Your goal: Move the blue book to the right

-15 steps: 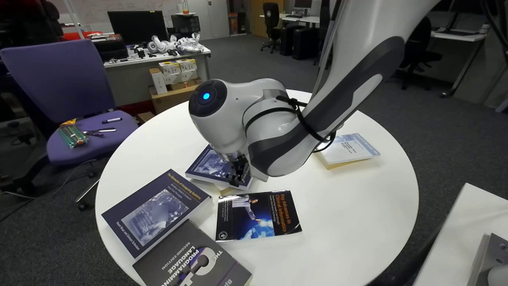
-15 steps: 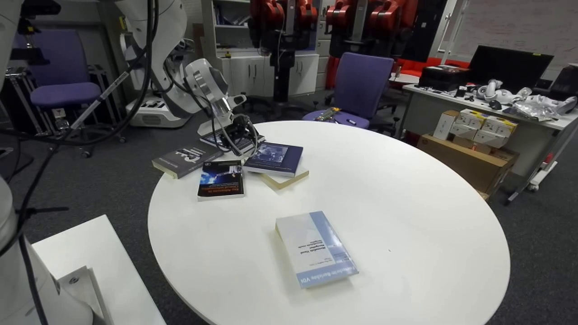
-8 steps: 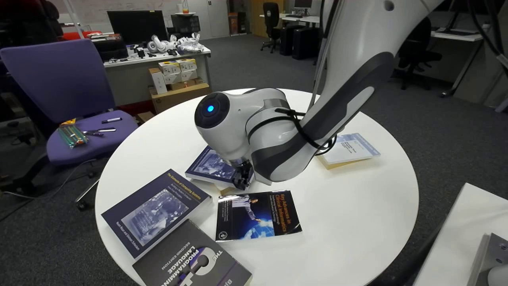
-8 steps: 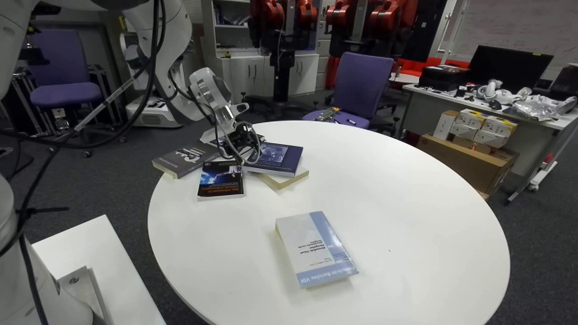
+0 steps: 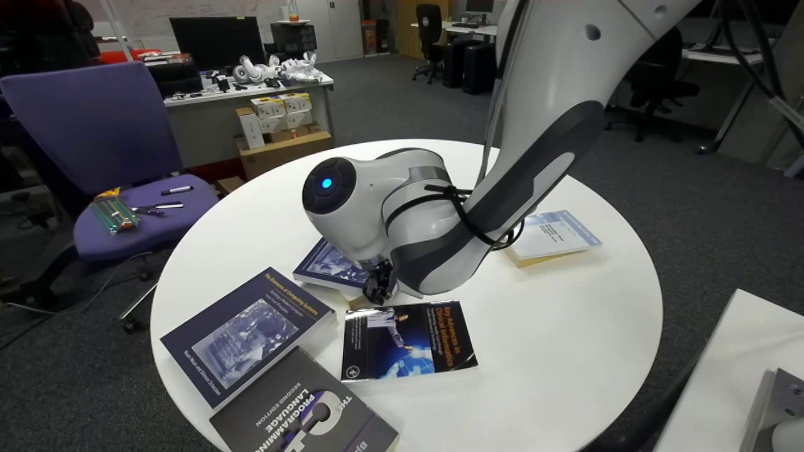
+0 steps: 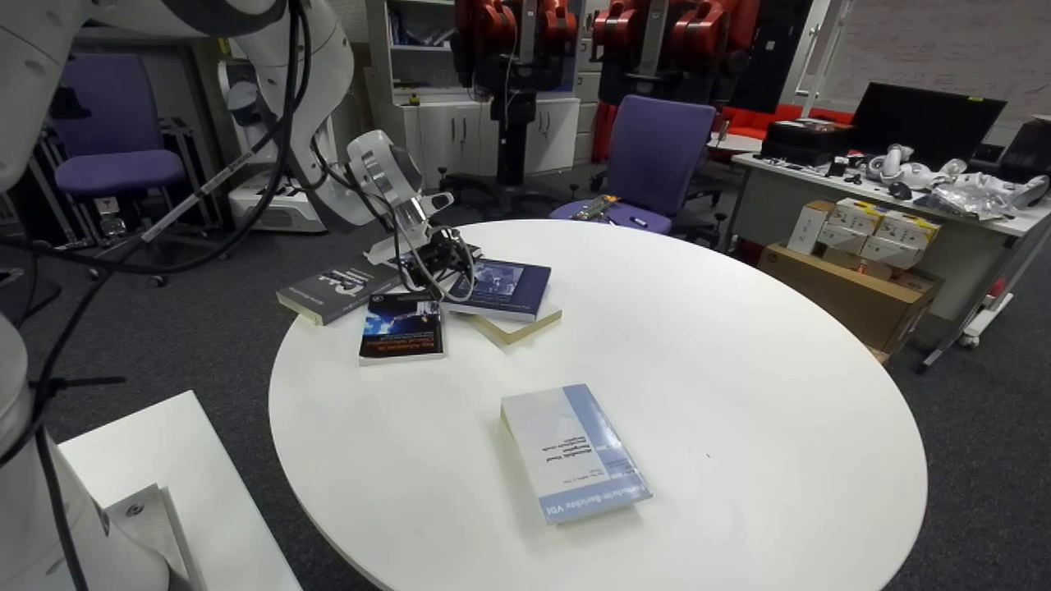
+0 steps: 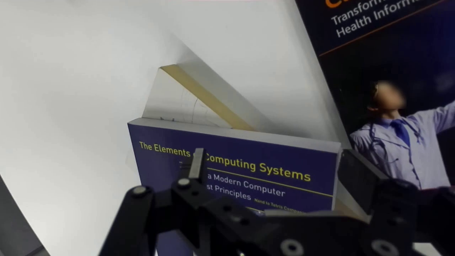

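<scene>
– what's nearest in an exterior view?
– the grey programming language book [image 5: 301,405], bottom of the frame, then a dark blue copy of the elements of computing systems [image 5: 248,339], lower left.
– past those?
– key advances in clinical informatics [image 5: 408,342], lower centre.
– and the task's blue book [image 5: 330,263]?
– just beyond, slightly left of and below the centre of the frame, lying across a white-covered book [image 7: 177,103]. same title as the other copy.
– do the jaws have it?
– no, they're spread, grasping nothing. in the wrist view one side stands over its cover, the other just beside its right edge; whether either touches, i can't tell.
– farther off?
– the blue-and-white vdi book [image 5: 553,235], right of centre on the round white surface [image 5: 534,351], then a purple chair [image 5: 94,132] at the left and a black monitor [image 5: 220,47], upper left.
</scene>
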`<action>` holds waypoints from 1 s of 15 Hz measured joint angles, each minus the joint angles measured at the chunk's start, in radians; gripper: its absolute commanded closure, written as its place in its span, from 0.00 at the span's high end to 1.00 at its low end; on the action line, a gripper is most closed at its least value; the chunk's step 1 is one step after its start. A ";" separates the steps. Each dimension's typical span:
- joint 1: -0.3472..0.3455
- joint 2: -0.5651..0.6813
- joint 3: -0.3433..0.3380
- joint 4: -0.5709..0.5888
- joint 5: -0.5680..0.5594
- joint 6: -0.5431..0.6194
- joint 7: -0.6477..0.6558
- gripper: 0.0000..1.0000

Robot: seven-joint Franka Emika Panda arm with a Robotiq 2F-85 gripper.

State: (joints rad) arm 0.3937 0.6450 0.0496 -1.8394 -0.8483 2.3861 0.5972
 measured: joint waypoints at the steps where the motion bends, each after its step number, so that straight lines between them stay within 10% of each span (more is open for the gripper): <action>1: 0.003 0.007 0.000 0.006 0.000 0.000 0.000 1.00; 15: 0.063 0.128 -0.045 0.136 -0.002 -0.004 0.000 1.00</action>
State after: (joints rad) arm 0.4567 0.7733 0.0044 -1.7037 -0.8500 2.3817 0.5972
